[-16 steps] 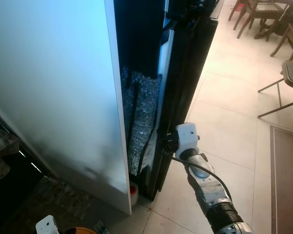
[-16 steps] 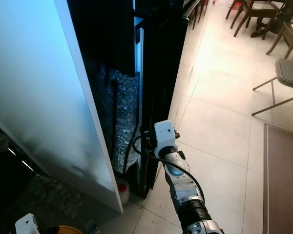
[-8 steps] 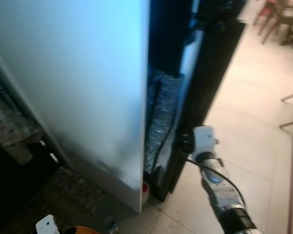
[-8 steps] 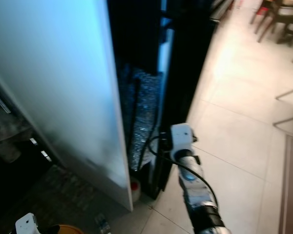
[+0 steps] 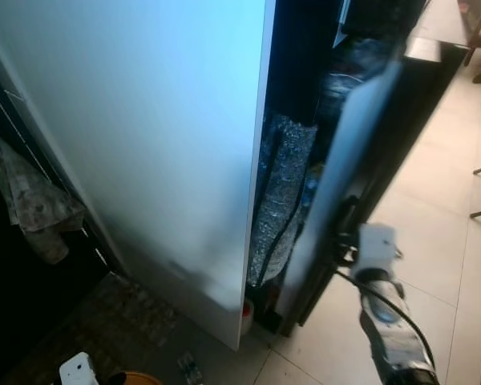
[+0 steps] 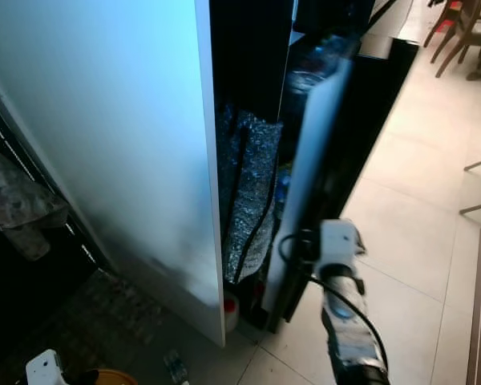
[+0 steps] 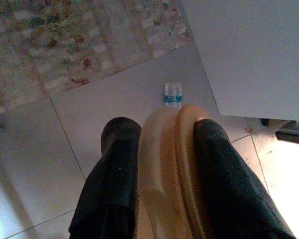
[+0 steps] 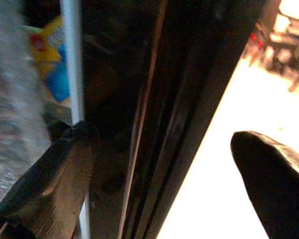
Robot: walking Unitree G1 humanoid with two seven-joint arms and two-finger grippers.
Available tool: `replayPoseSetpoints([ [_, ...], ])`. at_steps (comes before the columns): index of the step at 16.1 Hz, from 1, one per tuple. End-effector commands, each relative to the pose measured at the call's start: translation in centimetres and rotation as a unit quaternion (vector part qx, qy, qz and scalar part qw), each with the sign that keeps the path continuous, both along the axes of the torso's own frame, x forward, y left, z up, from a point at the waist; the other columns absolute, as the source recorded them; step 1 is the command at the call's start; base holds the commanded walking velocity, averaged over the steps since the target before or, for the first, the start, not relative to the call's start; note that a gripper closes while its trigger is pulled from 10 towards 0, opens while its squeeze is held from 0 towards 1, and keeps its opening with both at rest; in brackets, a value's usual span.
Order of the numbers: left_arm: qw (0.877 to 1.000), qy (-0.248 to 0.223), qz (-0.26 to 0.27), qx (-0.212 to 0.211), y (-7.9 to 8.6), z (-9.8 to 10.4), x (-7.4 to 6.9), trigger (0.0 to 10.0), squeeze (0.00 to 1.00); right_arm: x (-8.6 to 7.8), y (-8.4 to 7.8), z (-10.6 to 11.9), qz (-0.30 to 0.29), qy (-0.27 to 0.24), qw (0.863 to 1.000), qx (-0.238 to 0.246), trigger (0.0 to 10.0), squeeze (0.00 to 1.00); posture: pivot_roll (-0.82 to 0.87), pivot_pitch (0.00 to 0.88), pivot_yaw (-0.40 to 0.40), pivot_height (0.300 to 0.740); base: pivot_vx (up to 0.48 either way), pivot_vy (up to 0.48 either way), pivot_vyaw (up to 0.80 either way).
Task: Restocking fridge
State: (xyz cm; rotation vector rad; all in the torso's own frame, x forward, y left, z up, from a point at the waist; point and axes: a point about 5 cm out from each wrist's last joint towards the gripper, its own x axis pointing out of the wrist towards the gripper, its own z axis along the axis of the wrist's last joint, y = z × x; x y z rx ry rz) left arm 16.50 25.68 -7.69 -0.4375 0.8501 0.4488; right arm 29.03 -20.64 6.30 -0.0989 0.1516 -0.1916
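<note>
The black fridge door (image 5: pixel 409 120) stands partly open, its white inner edge (image 6: pixel 317 160) showing. My right gripper (image 8: pixel 162 137) is open and straddles the door's lower edge, one finger (image 8: pixel 45 184) on the inside by the white seal and the other finger (image 8: pixel 274 174) outside; its white wrist (image 5: pixel 377 241) sits against the door. Yellow and blue packs (image 8: pixel 50 55) show inside. Low at the front, my left gripper (image 7: pixel 164 124) is shut on a tan rounded object (image 7: pixel 162 169), also seen as an orange rim (image 5: pixel 132 377).
A tall white panel (image 5: pixel 144 136) stands left of the gap, with crinkled silver sheeting (image 5: pixel 280 184) behind it. A red-capped container (image 6: pixel 231 309) sits at its foot. A small water bottle (image 7: pixel 173 93) lies on the floor. Cloth (image 5: pixel 32 204) hangs at left; chairs (image 6: pixel 465 32) stand far right.
The fridge door has swung further open, its white inner edge now showing, with my right gripper still at its edge. The head camera has turned to the left.
</note>
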Motion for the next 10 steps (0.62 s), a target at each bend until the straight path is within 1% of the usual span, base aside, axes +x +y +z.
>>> replayPoseSetpoints([
  [1, 1.000, 0.024, -0.010, -0.004, -0.5, -0.6, -1.0, 10.0, 0.00, -1.6, -4.3, -1.9, -0.114, 0.059, 0.991, 0.028, 10.0, 0.00, 0.00, 0.066, -0.015, 0.740, 0.000, 0.000, 0.00],
  [2, 1.000, 0.025, -0.010, -0.004, -0.5, -0.6, -1.1, 10.0, 0.00, -2.2, -4.8, -2.9, -0.127, 0.085, 0.987, 0.053, 10.0, 0.00, 0.00, 0.067, -0.014, 0.740, 0.000, 0.000, 0.00],
  [3, 1.000, 0.026, -0.011, -0.004, -0.5, -0.7, -1.1, 10.0, 0.00, -3.0, -5.1, -4.2, -0.126, 0.121, 0.982, 0.077, 10.0, 0.00, 0.00, 0.065, -0.015, 0.740, 0.000, 0.000, 0.00],
  [4, 1.000, 0.026, -0.012, -0.004, -0.5, -0.7, -1.2, 10.0, 0.00, -3.5, -5.4, -5.1, -0.130, 0.143, 0.978, 0.082, 10.0, 0.00, 0.00, 0.066, -0.015, 0.740, 0.000, 0.000, 0.00],
  [6, 1.000, 0.027, -0.015, -0.003, -0.6, -0.7, -1.2, 10.0, 0.00, -4.5, -6.2, -6.3, -0.139, 0.172, 0.972, 0.078, 10.0, 0.00, 0.00, 0.064, -0.016, 0.740, 0.000, 0.000, 0.00],
  [7, 0.999, 0.028, -0.015, -0.003, -0.6, -0.7, -1.2, 10.0, 0.00, -5.2, -6.5, -7.1, -0.146, 0.190, 0.967, 0.086, 10.0, 0.00, 0.00, 0.063, -0.014, 0.740, 0.000, 0.000, 0.00],
  [10, 0.999, 0.028, -0.018, -0.001, -0.6, -0.7, -1.2, 10.0, 0.00, -7.2, -6.7, -9.5, -0.152, 0.242, 0.953, 0.104, 10.0, 0.00, 0.00, 0.063, -0.011, 0.740, 0.000, 0.000, 0.00],
])
